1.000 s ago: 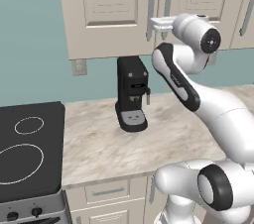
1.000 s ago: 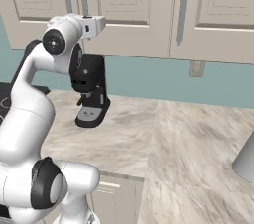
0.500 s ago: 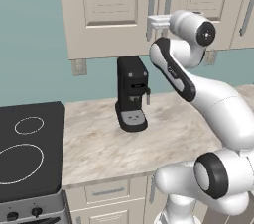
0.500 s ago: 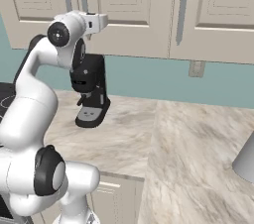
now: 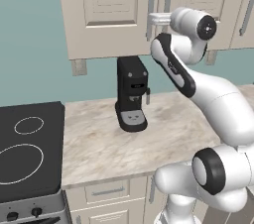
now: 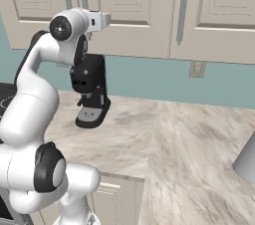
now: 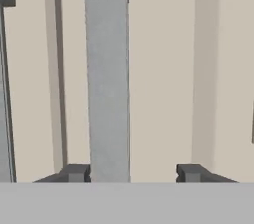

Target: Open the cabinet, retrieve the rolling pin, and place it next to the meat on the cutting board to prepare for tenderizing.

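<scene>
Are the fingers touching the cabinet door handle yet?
Cannot tell. In the hand view the handle stands between the fingers: the left one sits flush against its edge with no visible gap, the right one is clearly off it. Contact isn't plain.

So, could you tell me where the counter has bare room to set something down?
Bare counter lies between the cooktop and the coffee machine, and a wider stretch runs from the machine to the grey object at the right edge. It is not crowded around the machine.

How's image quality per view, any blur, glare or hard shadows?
Hand view: grey bar handle soft-edged and close, cream-beige wall cabinet flat, no glare. Left base view: even light, faint shadow under the black coffee machine. Right base view: sharp, marbled countertop without highlights.
</scene>
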Controlling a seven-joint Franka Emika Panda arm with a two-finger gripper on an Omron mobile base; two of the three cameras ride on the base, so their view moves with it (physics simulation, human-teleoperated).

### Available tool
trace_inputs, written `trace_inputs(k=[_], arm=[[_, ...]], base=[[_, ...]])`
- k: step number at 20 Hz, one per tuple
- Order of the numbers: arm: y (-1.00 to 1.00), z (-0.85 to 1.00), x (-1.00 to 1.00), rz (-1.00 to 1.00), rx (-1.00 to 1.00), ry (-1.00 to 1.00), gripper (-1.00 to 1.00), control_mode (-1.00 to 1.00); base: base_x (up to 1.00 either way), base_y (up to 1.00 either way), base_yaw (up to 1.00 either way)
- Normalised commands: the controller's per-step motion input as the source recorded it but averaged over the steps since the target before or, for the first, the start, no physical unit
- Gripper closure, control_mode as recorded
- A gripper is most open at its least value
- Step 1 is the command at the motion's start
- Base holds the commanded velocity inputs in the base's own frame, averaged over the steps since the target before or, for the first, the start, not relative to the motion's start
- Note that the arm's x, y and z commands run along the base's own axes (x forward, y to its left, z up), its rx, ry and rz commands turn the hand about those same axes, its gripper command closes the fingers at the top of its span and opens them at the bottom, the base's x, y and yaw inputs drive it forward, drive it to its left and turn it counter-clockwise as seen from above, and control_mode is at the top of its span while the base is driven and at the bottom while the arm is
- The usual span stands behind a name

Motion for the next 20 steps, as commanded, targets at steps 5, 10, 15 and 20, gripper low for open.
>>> trace_inputs(k=[5,10,15,20], arm=[[0.0,0.0,0.02,0.0,0.0,0.02,1.0,-1.0],[0.0,-0.02,0.0,0.0,0.0,0.02,1.0,-1.0],[0.0,-0.01,0.0,0.0,0.0,0.0,1.0,-1.0],[0.06,0.0,0.0,0.0,0.0,0.02,1.0,-1.0]], base=[[0.0,0.0,0.0],[0.0,0.0,0.0],[0.0,0.0,0.0],[0.0,0.0,0.0]])
